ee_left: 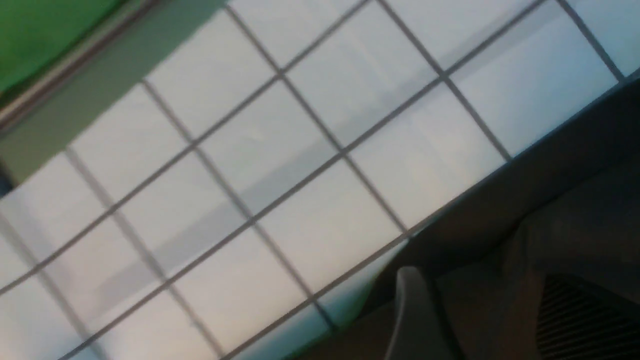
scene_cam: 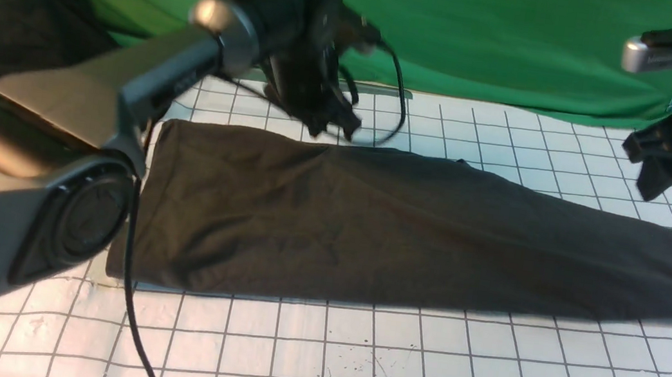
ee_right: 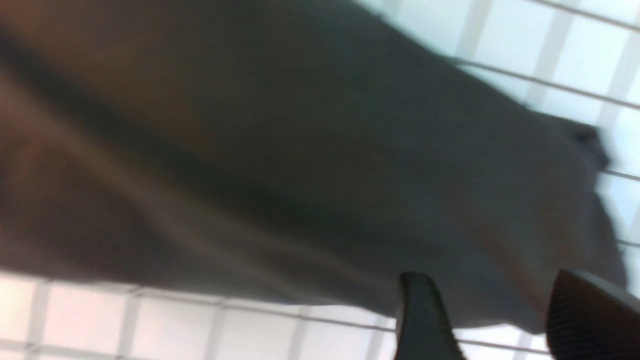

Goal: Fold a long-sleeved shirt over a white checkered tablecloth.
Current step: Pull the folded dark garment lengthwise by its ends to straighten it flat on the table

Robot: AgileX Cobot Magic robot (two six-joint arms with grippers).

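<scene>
The long-sleeved shirt [scene_cam: 395,235] is laid across the white checkered tablecloth [scene_cam: 352,359] in a long band, apparently partly folded; a compact bundle is still to be made. Both the left gripper [scene_cam: 332,131] and right gripper [scene_cam: 664,187] are spread, with nothing pinched. The green cloth [scene_cam: 492,40] is hung behind; the shirt's left end is partly screened by the left arm [scene_cam: 165,56].
</scene>
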